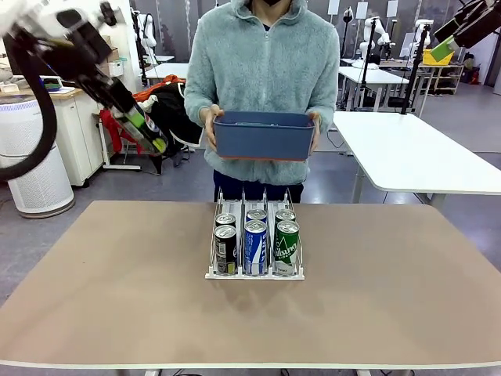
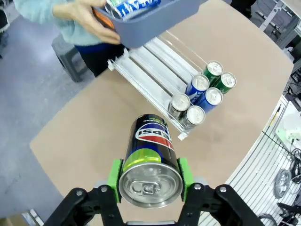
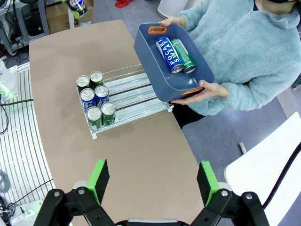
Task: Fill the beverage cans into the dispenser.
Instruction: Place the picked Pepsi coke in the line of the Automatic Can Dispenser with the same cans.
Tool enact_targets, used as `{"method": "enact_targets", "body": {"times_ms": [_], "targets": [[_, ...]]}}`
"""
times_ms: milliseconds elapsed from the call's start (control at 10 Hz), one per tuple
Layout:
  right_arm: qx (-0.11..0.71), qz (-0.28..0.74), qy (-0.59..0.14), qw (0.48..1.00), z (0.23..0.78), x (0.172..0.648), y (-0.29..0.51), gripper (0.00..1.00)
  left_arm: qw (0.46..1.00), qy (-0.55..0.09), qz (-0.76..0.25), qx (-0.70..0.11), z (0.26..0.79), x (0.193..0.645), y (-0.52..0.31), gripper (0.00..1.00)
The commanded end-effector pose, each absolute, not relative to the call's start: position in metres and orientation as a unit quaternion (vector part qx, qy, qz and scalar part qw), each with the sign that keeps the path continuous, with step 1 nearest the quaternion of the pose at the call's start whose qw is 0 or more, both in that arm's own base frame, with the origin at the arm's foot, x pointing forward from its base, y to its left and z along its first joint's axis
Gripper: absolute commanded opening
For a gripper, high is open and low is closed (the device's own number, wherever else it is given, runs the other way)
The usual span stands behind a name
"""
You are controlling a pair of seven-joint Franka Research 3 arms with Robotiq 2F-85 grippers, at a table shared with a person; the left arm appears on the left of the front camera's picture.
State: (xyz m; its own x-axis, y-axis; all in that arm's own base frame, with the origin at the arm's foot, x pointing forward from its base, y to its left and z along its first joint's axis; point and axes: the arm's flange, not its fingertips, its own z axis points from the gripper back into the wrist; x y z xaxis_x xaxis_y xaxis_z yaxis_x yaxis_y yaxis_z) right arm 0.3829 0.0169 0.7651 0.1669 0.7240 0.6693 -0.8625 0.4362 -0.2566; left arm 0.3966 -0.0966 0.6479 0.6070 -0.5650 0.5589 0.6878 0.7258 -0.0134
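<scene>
Left gripper (image 2: 149,175) is clamped on a black can (image 2: 151,141), up in the air toward the desk's left side, can top facing the wrist cam. The dispenser (image 1: 254,273) sits mid-desk with six cans (image 1: 255,239) bunched at its front lip, and the rear of every lane is free. I'd aim for the left lane behind the two black ones, bottom down. I'd also keep clear of the blue bin (image 1: 264,135) the person holds over the far edge. Right gripper (image 3: 153,183) hangs wide apart with nothing in it

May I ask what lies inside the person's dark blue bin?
The dark blue plastic bin holds a blue-and-white aluminium can and a green aluminium can. Anything beneath them is covered.
</scene>
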Motion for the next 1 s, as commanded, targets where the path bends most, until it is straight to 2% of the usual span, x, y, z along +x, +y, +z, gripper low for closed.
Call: {"method": "enact_targets", "body": {"times_ms": [0,300,400,900], "targets": [[0.09,0.524,-0.376,0.758,0.764,0.383,0.017,1.0,0.912,-0.259,-0.303,-0.093,0.624,0.381,-0.116,0.58],[0.09,0.524,-0.376,0.758,0.764,0.383,0.017,1.0,0.926,-0.212,-0.301,-0.083,0.576,0.367,-0.141,0.58],[0.09,0.524,-0.376,0.758,0.764,0.383,0.017,1.0,0.921,-0.207,-0.31,-0.111,0.576,0.365,-0.144,0.58],[0.09,0.524,-0.376,0.758,0.764,0.383,0.017,1.0,0.926,-0.199,-0.307,-0.094,0.569,0.37,-0.144,0.58]]}}
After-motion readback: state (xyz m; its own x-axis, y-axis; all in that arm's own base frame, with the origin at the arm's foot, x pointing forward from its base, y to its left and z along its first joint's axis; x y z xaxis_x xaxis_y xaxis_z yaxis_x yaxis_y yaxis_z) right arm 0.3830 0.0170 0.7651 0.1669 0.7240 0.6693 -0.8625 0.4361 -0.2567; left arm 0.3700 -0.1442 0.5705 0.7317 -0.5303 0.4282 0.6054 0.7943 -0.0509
